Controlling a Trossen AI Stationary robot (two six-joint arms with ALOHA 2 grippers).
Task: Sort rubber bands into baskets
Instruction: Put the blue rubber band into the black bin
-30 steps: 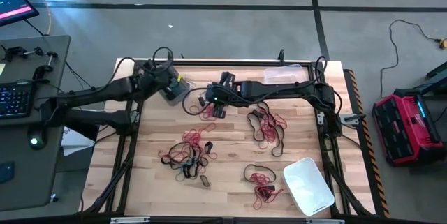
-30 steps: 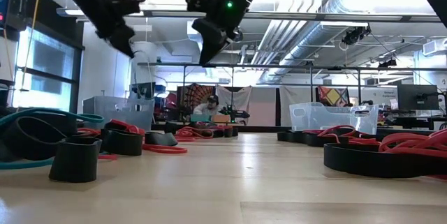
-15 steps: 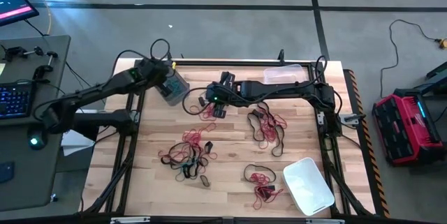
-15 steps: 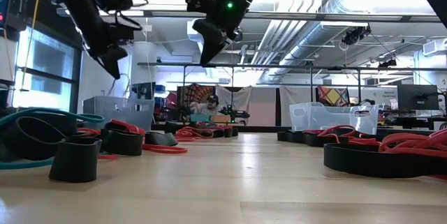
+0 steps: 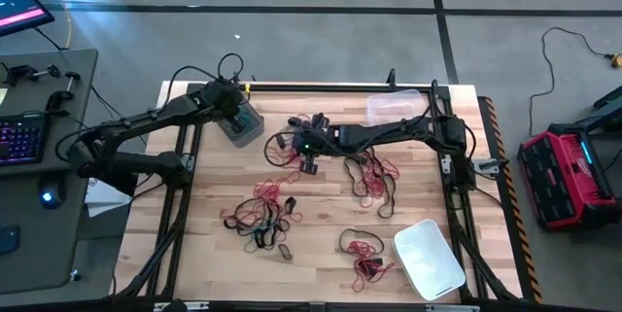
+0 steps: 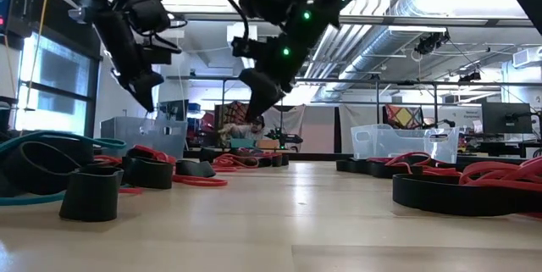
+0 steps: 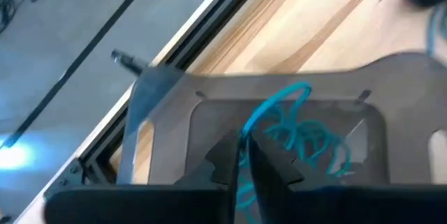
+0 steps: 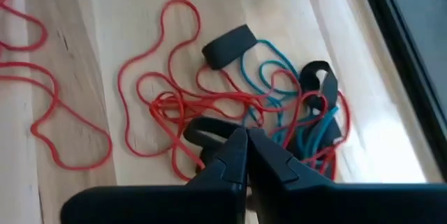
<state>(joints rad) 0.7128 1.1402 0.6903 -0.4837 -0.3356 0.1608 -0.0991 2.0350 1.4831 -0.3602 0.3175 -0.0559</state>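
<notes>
A teal band [image 7: 279, 130] is seen dangling from the left gripper [image 7: 241, 172] over the grey-tinted basket [image 5: 240, 125] at the table's far-left edge, w/ more teal loops already lying inside. The fingers look barely parted – whether the band is pinched or just slipping free can't be told. The step in hand is judged to be the drop-off of a teal band.

Near the table's middle a tangle of red, teal and black bands [image 8: 272, 116] is being approached by the right gripper [image 8: 246, 155], fingers pressed together and nothing visibly held. Other heaps lie nearer the front [image 5: 260, 217] and right [image 5: 374, 178]; the clear basket [image 5: 394, 107] and whitish basket [image 5: 428, 259] stand apart.

Next – the left fingers would need to be opened wider to let the band fall; the right would need opening before one colour is picked out of the knot, which may drag its neighbours.
</notes>
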